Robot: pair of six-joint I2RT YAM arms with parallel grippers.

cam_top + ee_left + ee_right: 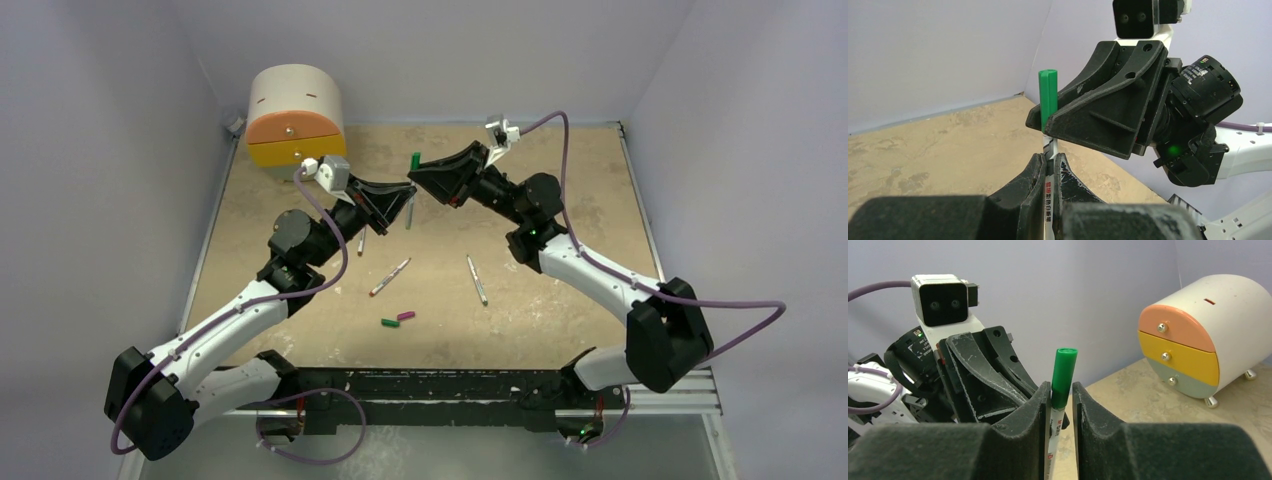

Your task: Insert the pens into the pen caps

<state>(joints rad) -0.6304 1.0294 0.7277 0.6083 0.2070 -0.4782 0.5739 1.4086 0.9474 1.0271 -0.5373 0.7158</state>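
I find the left hand (1049,164) clenched on the barrel of a thin white-grey marker pen (1048,197), which is held upright well above the desk (560,200). The right hand (1062,391) is part open around the pen's short green cylindrical cap (1063,367).

Risk, in my judgement: misaligned grips could bend or jam the pen, and a half-seated cap could drop on release.

The desk is mottled sand-coloured and the walls are pale lilac. A rounded white, orange and yellow drawer box (295,115) stands at the far left.

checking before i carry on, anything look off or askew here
Nothing stands out: the green cap sits straight on the pen held by the left gripper; loose pens and caps lie flat.
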